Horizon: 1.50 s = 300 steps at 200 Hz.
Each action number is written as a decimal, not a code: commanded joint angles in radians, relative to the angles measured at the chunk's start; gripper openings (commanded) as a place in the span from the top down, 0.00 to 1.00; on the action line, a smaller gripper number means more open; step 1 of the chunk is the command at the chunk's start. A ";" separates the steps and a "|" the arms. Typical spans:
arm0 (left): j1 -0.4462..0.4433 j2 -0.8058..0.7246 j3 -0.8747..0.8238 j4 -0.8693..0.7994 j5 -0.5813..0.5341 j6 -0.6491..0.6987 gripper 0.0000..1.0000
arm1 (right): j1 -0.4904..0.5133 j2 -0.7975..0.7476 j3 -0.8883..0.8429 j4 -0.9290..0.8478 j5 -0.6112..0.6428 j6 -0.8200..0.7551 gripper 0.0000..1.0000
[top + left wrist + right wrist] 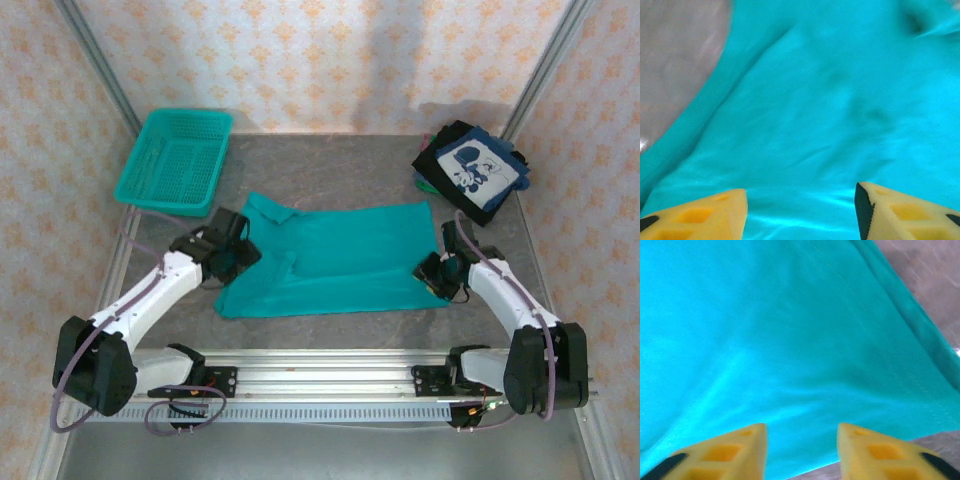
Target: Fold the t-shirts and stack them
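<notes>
the teal t-shirt (340,260) lies flat, long axis running left to right. the folded dark t-shirts (470,170) sit beyond its right end. my left gripper (800,200) and right gripper (801,437) hover over its opposite ends, jaws parted, holding nothing.

From above, the left gripper (232,248) hides its fingertips under its own body at the teal t-shirt's (350,255) left edge. The right gripper's yellow fingertips show at the shirt's right hem. Both wrist views are blurred, with the yellow fingers (715,215) cut off by the bottom edge and the shirt running out of frame. Beyond the shirt's far right corner, the dark t-shirts (450,142) cannot be counted. Their white-blue graphic (478,168) is too small to read, and a green sliver (424,185) beneath them is unidentifiable.
</notes>
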 commanded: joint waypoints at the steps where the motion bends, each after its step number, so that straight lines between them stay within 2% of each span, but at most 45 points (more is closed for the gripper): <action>1: 0.063 0.114 0.184 -0.059 0.015 0.079 0.37 | 0.001 -0.023 0.116 -0.041 -0.030 -0.054 0.41; 22: 0.123 0.284 0.352 -0.055 0.010 0.144 0.37 | 0.001 -0.011 0.203 -0.032 -0.082 -0.108 0.21; 36: 0.163 0.400 0.446 -0.039 0.033 0.163 0.39 | 0.001 -0.013 0.242 -0.019 -0.093 -0.134 0.14; 78: 0.206 0.706 0.682 -0.048 0.038 0.228 0.47 | 0.002 0.000 0.310 0.004 -0.119 -0.164 0.11; 132: 0.225 0.918 0.860 -0.046 0.034 0.229 0.52 | 0.001 0.037 0.317 -0.015 -0.089 -0.171 0.11; 200: 0.229 1.032 0.949 -0.085 0.017 0.221 0.56 | -0.003 0.079 0.355 -0.032 -0.055 -0.191 0.11; 276: 0.232 1.047 0.961 -0.104 -0.019 0.218 0.57 | -0.021 0.105 0.353 -0.024 -0.052 -0.202 0.11; 300: 0.232 1.062 0.969 -0.086 -0.005 0.216 0.62 | -0.029 0.108 0.345 -0.023 -0.047 -0.205 0.11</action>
